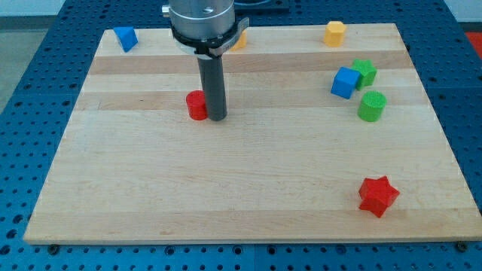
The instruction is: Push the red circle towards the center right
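Nearest to the view's bottom, a red star (377, 196) is sitting alone on the wooden counter (226, 196), low on the view's right. Farther up, the red circle (196, 105) is resting left of the middle, and my tip (217, 118) is standing just beside it on its right side, close enough that they may be touching. That looks like the wrong side for a push to the right, so I am guessing the push is not properly set up yet: my tip is needing to go around to the circle's left first, then slide it rightward. There is no pincer here, only the rod. The rod is hiding the circle's right edge. On the right, a green cylinder (371, 106), a blue cube (345, 82) and another green block (365, 71) are bunching together. At the far edge are sitting a blue block (125, 38), a yellow block (334, 33), and an orange block (239, 39) mostly hiding behind the arm.
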Tool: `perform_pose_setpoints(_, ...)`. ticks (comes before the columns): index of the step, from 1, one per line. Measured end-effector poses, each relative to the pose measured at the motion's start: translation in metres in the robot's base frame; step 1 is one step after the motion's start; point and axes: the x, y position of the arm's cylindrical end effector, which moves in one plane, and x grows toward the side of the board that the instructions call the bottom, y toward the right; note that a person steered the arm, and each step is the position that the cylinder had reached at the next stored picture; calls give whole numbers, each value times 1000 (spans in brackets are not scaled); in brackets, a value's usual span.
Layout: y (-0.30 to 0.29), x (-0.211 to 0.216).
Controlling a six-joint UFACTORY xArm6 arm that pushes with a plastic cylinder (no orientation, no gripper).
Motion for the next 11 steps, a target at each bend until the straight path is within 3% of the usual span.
perform_pose_setpoints(1, 0, -17)
perform_pose_setpoints(5, -26, -21)
perform_pose_setpoints(7, -97, -21)
perform_pose_setpoints(8, -101, -21)
perform_pose_setpoints(9, -31, -14)
perform_pose_setpoints(10, -23, 2)
perform_pose_setpoints(11, -56, 7)
